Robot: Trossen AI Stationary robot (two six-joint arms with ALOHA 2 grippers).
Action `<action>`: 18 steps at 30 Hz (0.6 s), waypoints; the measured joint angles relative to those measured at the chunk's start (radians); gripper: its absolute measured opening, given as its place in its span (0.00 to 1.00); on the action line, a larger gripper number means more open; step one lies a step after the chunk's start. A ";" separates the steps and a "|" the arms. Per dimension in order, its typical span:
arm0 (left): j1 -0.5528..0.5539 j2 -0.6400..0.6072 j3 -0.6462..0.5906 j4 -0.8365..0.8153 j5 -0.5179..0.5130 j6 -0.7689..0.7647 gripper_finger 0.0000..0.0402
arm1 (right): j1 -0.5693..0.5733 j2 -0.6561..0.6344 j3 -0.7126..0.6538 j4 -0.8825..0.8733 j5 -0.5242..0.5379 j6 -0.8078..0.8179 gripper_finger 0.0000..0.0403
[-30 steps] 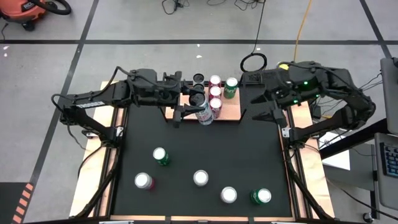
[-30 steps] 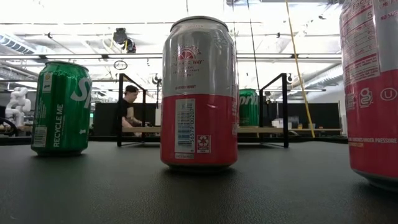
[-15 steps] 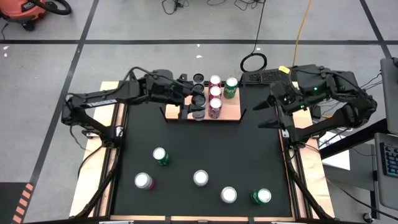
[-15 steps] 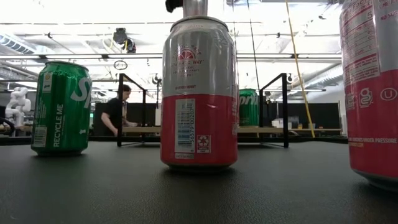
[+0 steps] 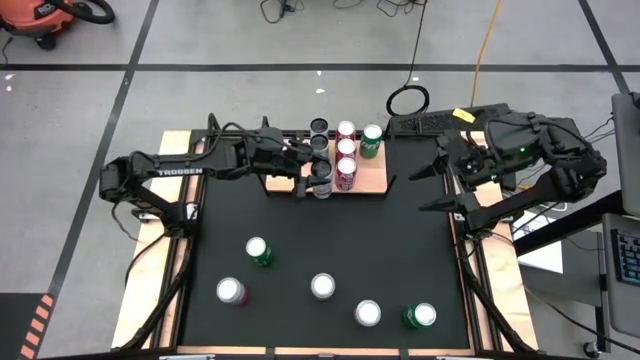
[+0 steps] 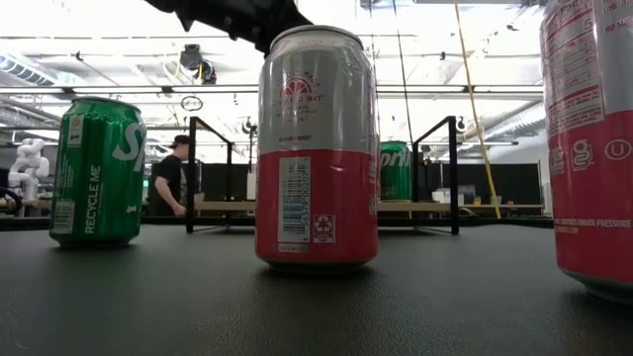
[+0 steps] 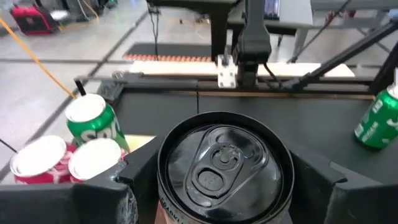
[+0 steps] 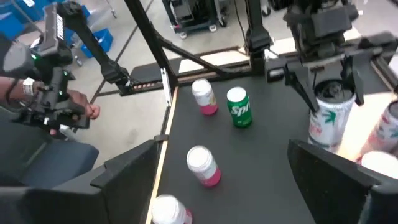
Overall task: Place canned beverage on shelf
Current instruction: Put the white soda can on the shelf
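The left gripper (image 5: 312,177) is at the shelf (image 5: 372,178) at the far edge of the worktop (image 5: 330,240), its fingers (image 7: 134,177) pinching a dark-topped can (image 5: 320,186) from both sides. The can stands at the shelf's front edge, just beside the red cans (image 5: 345,160) and a green can (image 5: 371,141) already lined up there; whether its base rests on the board cannot be told. This looks like the placing step, nearly finished. The next move likely calls for settling the can upright, spreading the fingers, and backing away without nudging its neighbours. The right gripper (image 5: 432,186) waits beside the shelf's right end, fingers spread and empty. More cans stand on the near half of the worktop, among them a green can (image 5: 258,250) and a red one (image 5: 231,291).
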 joint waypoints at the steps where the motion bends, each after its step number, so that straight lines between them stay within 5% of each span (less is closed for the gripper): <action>1: 0.002 -0.001 -0.008 0.020 -0.002 0.000 0.62 | 0.000 0.001 0.000 0.012 0.002 -0.006 0.84; 18: 0.010 -0.001 -0.034 0.000 -0.087 0.005 0.64 | 0.000 0.006 0.000 0.039 0.050 -0.012 0.84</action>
